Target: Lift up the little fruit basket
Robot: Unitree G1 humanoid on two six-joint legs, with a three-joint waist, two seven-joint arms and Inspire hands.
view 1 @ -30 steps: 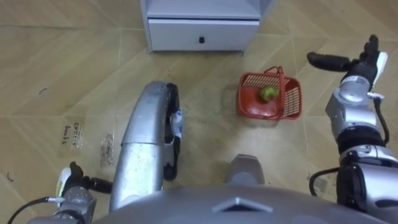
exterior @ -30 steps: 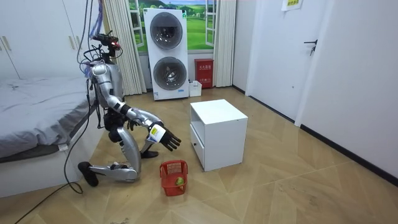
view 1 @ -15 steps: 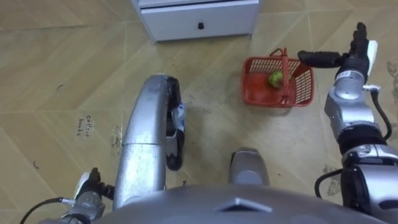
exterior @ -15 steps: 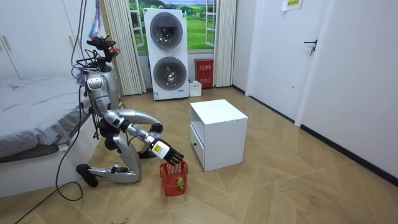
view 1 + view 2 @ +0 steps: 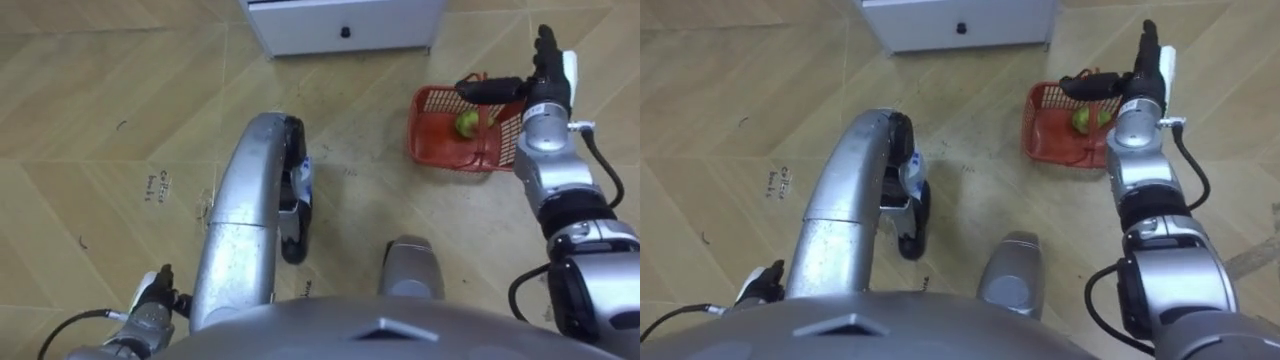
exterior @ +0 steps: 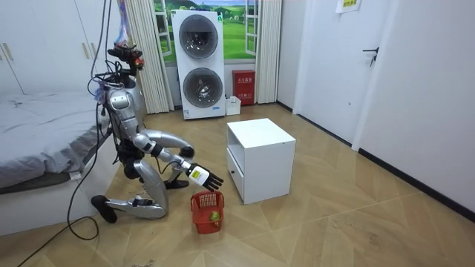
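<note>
Fruit basket [image 5: 432, 140]: on floor [image 5: 120, 80], one green fruit [image 5: 466, 122] inside, not lifted. Right hand [image 5: 541, 82]: above basket, fingers straight, nothing grasped. Grasp and lift outstanding. Left hand [image 5: 152, 298]: well apart from basket.

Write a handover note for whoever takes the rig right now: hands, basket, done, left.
Right hand: open, fingers straight, stretched out above the red fruit basket, holding nothing.
Left hand: low at the robot's left side, idle.
Basket: on the floor in front of the white cabinet, with one green fruit inside. The robot kneels beside it.
Done: the right hand is positioned over the basket.
Left: lower the right hand, close it on the basket and lift.
</note>
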